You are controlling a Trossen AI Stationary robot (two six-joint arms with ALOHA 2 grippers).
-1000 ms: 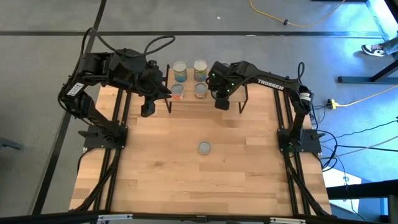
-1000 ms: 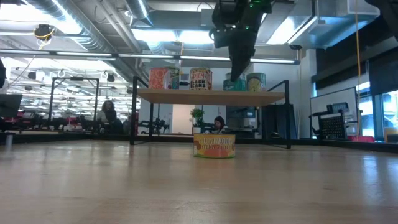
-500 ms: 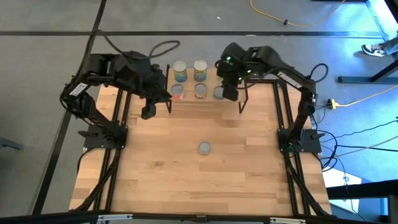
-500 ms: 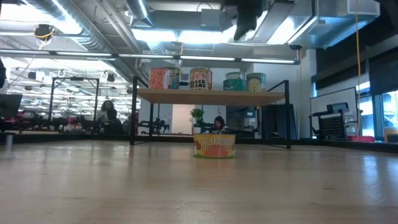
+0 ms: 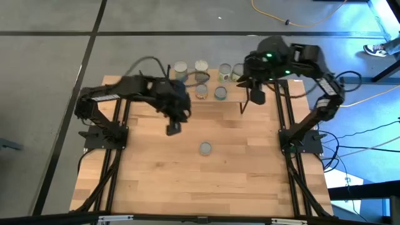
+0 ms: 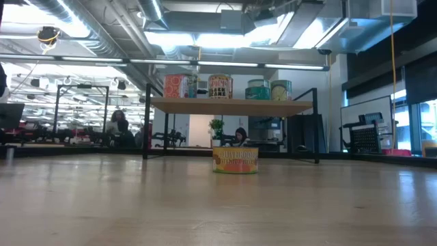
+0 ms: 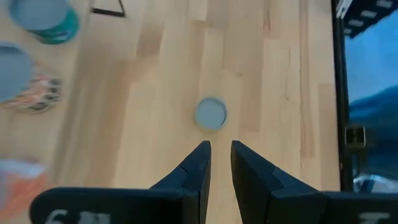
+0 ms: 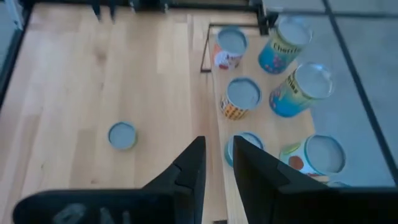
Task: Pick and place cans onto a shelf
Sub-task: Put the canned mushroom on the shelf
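Note:
One can [image 5: 205, 148] with a yellow-orange label [image 6: 235, 160] stands upright on its base in the middle of the table. Several more cans [image 5: 200, 67] stand upright on the top plank of the shelf [image 5: 212, 102] at the table's far edge. My left gripper [image 5: 173, 129] hangs over the table, left of and beyond the lone can [image 7: 211, 114]; it is open by a narrow gap [image 7: 220, 146] and holds nothing. My right gripper [image 5: 256, 99] is raised high beside the shelf's right end, open by a narrow gap [image 8: 217, 146] with nothing in it. Neither gripper shows in the low view.
The shelf [image 6: 232, 106] stands on thin black legs [image 6: 147, 123], with open room under its plank. The right wrist view looks down on the shelf's cans [image 8: 242, 96] and the lone can [image 8: 122, 135]. Bare wood lies around the lone can. Black frame rails [image 5: 112, 181] run along both table sides.
My left gripper has left the shelf's left end, swinging toward the table's middle and the lone can while sinking and tipping. My right gripper has risen from over the shelf's cans, out of the low view's top, drawing back toward the table's right edge and uncovering more cans.

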